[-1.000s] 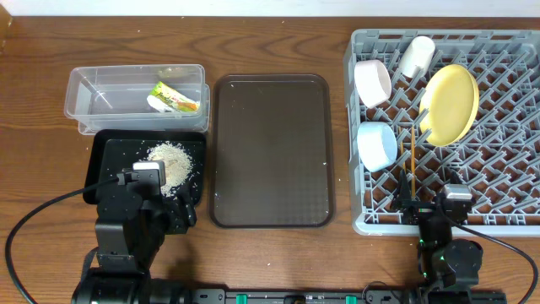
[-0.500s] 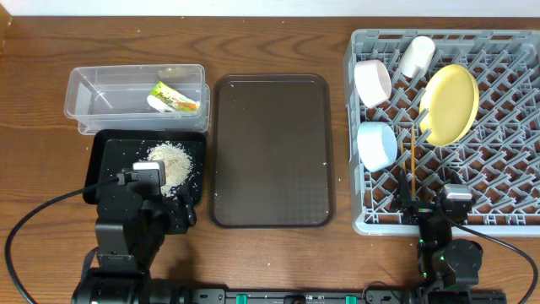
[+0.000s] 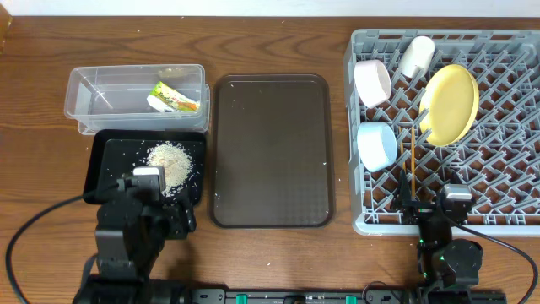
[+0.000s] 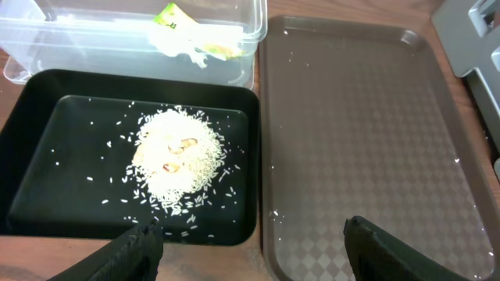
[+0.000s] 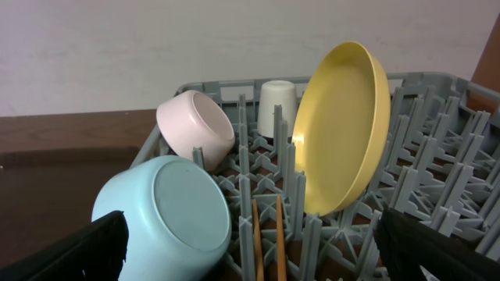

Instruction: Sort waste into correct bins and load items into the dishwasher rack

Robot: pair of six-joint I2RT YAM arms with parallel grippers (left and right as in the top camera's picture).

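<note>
L gripper [image 4: 250, 234] wide, empty, over near rim of shallow black rectangular tray [image 4: 55, 172] w/ white rice pile [image 4: 176, 156]. R gripper [image 5: 251, 222] wide, empty, at near edge of grey lattice plastic rack [image 5: 422, 203], by thin wooden chopsticks [image 5: 257, 246].

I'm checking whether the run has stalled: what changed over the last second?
The left pincer drew back slightly toward the robot, away from the rice in the black tray, open and empty. Nothing was grasped or released. The right pincer, wrapper and rack stayed put.
</note>
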